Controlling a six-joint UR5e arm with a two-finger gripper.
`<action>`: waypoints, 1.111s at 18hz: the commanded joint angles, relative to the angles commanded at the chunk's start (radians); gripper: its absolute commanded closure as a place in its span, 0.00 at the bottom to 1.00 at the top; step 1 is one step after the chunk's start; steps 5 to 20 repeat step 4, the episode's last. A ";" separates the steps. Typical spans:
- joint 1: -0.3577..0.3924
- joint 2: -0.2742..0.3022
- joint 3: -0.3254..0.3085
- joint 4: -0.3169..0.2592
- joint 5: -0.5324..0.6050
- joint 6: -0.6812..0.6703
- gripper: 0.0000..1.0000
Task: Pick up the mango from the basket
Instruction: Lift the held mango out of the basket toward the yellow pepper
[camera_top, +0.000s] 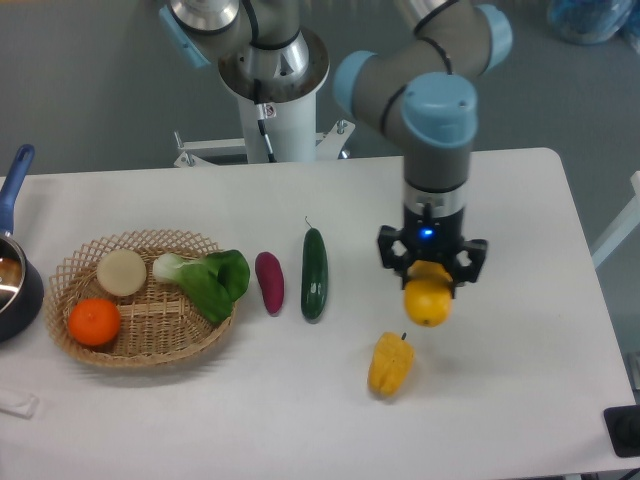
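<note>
The smooth yellow oval mango (428, 302) with an orange blush hangs pinched between the 2 fingers of the black gripper (431, 285), in the air well to the right of the round tan wicker basket (70, 268) and just above the lobed yellow bell pepper (390, 363). The pick looks done; I judge the carry is in hand, and the next move calls for a steady hold.
</note>
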 joint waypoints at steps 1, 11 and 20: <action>0.014 -0.002 0.009 -0.012 0.000 0.012 0.94; 0.020 -0.002 0.011 -0.055 0.023 0.063 0.95; 0.020 -0.002 0.011 -0.055 0.023 0.063 0.95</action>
